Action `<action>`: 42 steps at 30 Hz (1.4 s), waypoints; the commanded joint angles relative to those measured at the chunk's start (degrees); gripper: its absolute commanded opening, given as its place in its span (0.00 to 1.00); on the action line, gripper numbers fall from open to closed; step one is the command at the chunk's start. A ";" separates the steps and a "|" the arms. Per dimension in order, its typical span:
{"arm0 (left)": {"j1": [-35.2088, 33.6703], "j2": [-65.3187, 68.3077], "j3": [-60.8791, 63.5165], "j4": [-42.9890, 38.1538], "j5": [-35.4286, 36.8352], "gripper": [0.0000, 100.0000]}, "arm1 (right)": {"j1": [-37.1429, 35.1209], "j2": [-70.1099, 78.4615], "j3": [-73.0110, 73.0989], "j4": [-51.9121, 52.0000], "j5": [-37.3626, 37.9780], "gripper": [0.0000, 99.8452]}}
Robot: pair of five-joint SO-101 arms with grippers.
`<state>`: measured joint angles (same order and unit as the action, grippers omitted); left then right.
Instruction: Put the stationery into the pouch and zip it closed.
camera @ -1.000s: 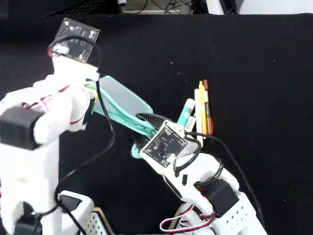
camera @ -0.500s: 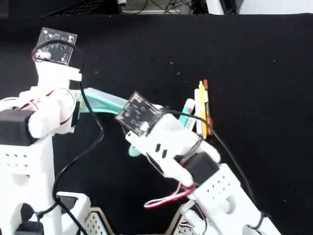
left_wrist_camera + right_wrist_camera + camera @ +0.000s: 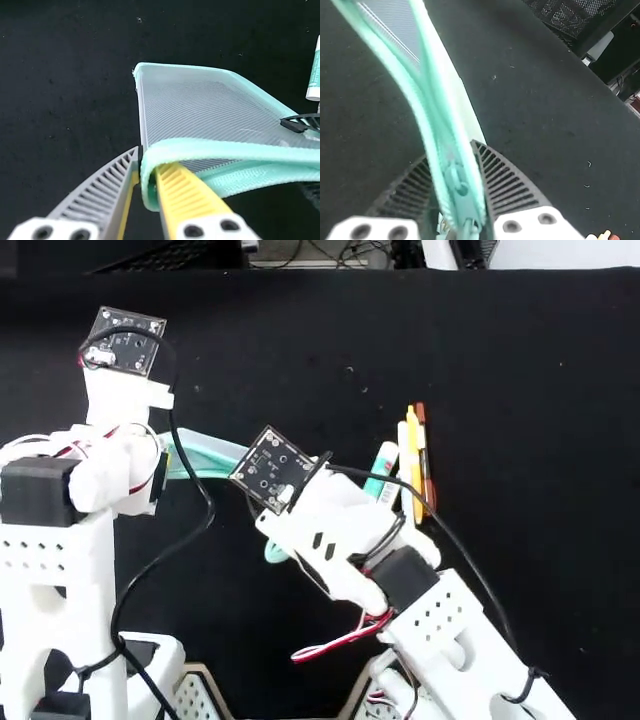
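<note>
The right gripper (image 3: 451, 160), closed on the zip pull (image 3: 459, 187), has moved left with the pouch (image 3: 200, 110) and the left gripper (image 3: 147, 162) clamping its end; the pens (image 3: 418, 455) lie outside, so loading is pending.

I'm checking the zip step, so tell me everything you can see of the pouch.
The pouch is flat, with a clear ribbed panel and mint-green fabric edging and zip. It is held stretched over the black table: the left gripper clamps one end's rim, the right gripper pinches the zip by its slider. The pens lie outside it.
</note>
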<state>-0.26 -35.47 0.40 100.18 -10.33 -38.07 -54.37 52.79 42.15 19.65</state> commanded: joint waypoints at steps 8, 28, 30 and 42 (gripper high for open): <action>-0.13 -0.26 -0.04 0.53 -0.18 0.03 | -0.53 -0.04 0.13 -1.41 -0.35 0.01; -0.13 -0.26 -0.04 0.53 0.18 0.03 | -0.70 -0.04 0.92 -1.41 -0.44 0.01; -0.13 -0.26 -0.04 0.53 0.18 0.03 | -0.70 -0.04 0.92 -1.41 -0.44 0.01; -0.40 -0.26 0.04 0.53 0.18 0.10 | -0.70 -0.13 1.80 -1.14 -0.44 0.01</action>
<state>-0.26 -35.47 0.66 100.18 -10.24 -38.24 -54.81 54.81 41.80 19.65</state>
